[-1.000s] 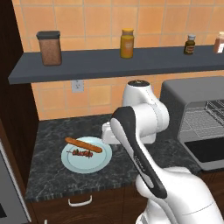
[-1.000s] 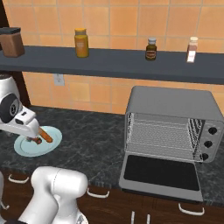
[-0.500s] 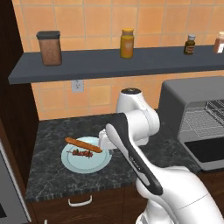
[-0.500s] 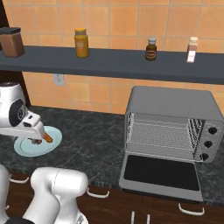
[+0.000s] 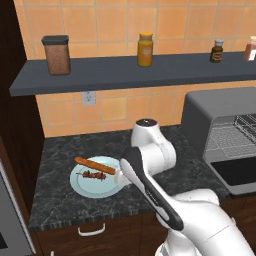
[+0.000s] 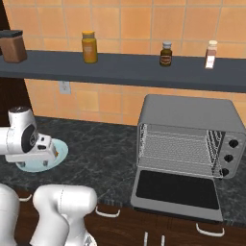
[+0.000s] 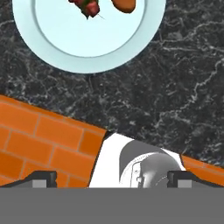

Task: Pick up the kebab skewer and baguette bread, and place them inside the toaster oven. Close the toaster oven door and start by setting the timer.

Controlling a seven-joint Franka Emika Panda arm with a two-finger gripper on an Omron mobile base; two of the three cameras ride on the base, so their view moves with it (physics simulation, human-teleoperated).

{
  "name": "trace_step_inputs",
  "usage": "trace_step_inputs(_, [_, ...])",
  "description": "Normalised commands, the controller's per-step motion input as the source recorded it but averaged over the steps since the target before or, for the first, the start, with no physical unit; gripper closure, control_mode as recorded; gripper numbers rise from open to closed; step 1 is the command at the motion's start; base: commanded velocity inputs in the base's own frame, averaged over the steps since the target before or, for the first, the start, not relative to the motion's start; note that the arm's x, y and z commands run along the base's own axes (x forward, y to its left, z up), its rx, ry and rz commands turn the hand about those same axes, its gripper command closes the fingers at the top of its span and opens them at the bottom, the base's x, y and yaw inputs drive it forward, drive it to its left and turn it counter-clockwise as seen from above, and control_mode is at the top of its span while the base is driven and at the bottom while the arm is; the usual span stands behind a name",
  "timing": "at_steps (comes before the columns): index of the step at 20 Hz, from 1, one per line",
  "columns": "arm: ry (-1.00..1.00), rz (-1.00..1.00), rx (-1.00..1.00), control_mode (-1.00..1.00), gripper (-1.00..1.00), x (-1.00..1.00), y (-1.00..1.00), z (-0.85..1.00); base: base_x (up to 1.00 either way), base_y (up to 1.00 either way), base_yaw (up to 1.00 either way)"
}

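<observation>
A pale blue plate (image 5: 80,186) on the dark counter holds the orange-brown baguette bread (image 5: 94,164) and, just in front of it, the dark chunky kebab skewer (image 5: 95,175). In the hand view the plate (image 7: 65,48) lies at the top, with the skewer's tip (image 7: 89,7) and the baguette's end (image 7: 124,4) at the upper edge. My gripper (image 7: 113,179) hangs open and empty above the counter by the plate's right rim. The toaster oven (image 6: 192,129) stands to the right with its wire rack showing. The toaster oven door (image 6: 175,190) lies flat open.
A wall shelf (image 6: 144,72) carries a brown canister (image 5: 56,55), an orange jar (image 5: 145,49) and small bottles (image 6: 166,53). The toaster oven's knobs (image 6: 229,157) line its right side. A dark cabinet (image 5: 15,125) borders the counter on the left.
The arm has swung down and to the left, bringing the hand lower beside the plate's right rim. The jaws have stayed open; the food has not moved.
</observation>
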Motion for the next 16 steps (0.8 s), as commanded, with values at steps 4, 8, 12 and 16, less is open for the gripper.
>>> trace_step_inputs(4, [0.03,0.07,0.01,-1.0,-1.0,0.11,0.0,0.0,0.0,0.0,0.0])
trace_step_inputs(8, [0.0,0.28,0.05,-1.0,-1.0,0.78,0.0,0.05,0.0,0.0,0.0])
trace_step_inputs(12, [0.01,0.16,0.0,-1.0,-1.0,1.0,0.03,0.0,0.0,0.0,0.0])
trace_step_inputs(16, [0.0,0.14,0.0,-1.0,-1.0,0.71,0.12,-0.14,0.0,0.0,0.0])
